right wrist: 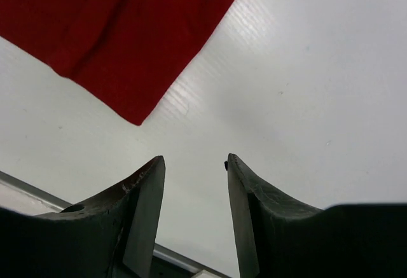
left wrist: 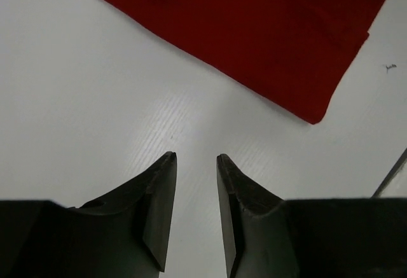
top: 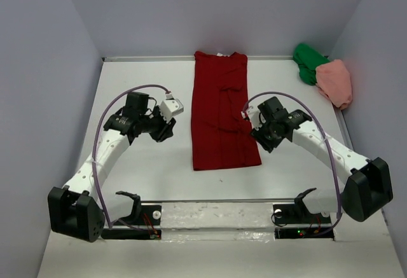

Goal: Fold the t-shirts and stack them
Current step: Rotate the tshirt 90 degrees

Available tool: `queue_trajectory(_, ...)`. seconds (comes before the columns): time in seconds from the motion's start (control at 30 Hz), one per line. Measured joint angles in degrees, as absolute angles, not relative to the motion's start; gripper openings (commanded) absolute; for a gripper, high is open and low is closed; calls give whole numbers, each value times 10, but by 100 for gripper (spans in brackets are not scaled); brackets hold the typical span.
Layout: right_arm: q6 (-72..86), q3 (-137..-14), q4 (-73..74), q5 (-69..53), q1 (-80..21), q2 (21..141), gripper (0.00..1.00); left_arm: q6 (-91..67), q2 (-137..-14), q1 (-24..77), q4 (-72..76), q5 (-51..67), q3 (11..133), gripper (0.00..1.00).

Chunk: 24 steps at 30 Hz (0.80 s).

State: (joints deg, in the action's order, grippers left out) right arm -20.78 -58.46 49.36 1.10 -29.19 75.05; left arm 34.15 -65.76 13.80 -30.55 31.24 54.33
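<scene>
1. The left hand (top: 164, 130) hovers well above the tabletop (top: 146, 176), just beside the left edge of the shirt. Its fingers stand apart with nothing between them. In its wrist view the shirt's near-left corner lies ahead and to the right.
2. The dark red t-shirt (top: 219, 112) lies flat in the middle of the tabletop between the two hands. It forms a long narrow strip, collar at the far edge and hem toward the arms. The sides look folded in already, so the likely step now is to halve it lengthwise.
3. The right hand (top: 259, 137) sits just beside the strip's right edge, near the hem corner. It is open and empty too.
4. To do that fold well, each hand should pinch its own hem corner through all layers. Both should lift together, stay level, and lay hem on collar with the edges matched.
5. The green t-shirt (top: 308, 62) and the pink t-shirt (top: 336, 81) lie bunched and touching at the far right corner, well apart from the red one and not yet folded.
</scene>
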Motion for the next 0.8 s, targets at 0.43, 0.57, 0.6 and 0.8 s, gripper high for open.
queue_trajectory(0.43, -231, -574, 576, 8, -292, 737, 58, 378, -627, 298, -326, 220, 461, 37)
queue_trajectory(0.57, -233, -574, 581, -17, -292, 732, 58, 383, -602, 327, -315, 200, 422, 38)
queue_trajectory(0.6, -231, -574, 581, -26, -292, 739, 58, 384, -603, 334, -313, 198, 417, 39)
queue_trajectory(0.8, -221, -574, 574, -36, -292, 822, 57, 385, -627, 347, -305, 222, 419, 42)
